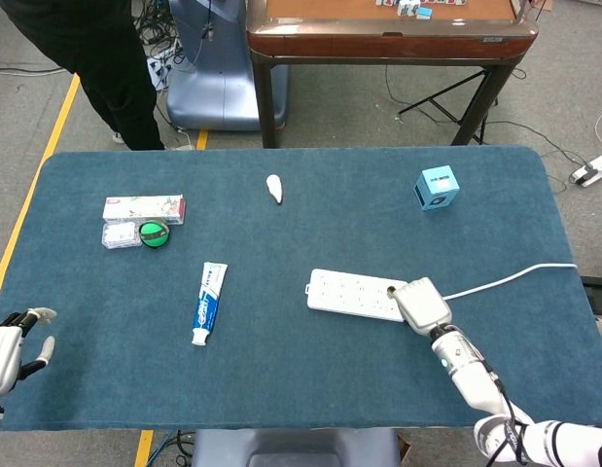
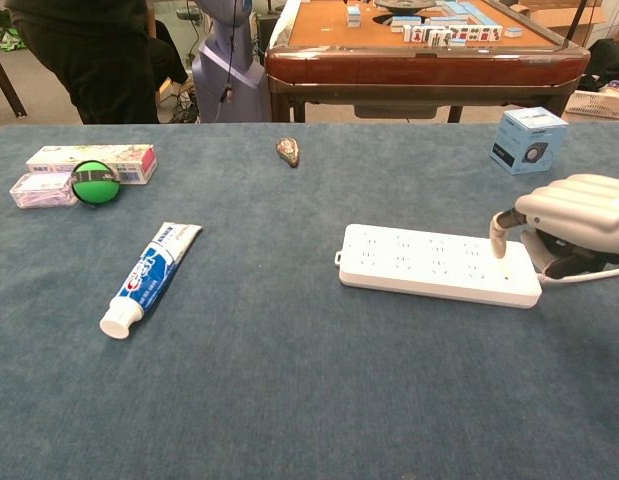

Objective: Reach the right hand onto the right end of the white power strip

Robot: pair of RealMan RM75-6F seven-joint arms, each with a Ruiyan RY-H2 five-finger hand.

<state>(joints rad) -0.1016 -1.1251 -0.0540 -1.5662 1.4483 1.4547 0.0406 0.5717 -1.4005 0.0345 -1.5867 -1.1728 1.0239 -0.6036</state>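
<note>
At the lower right of the head view, the right hand (image 1: 421, 305) rested curled on the white power strip's (image 1: 357, 294) right end, fingers (image 2: 500, 232) grasping nothing.

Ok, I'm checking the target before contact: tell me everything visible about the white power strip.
The white power strip is a long, flat, plastic-looking bar with rows of sockets, lying flat on the blue cloth table. A white cable leaves its right end. The right hand sits at that end, one fingertip on its top.
</note>
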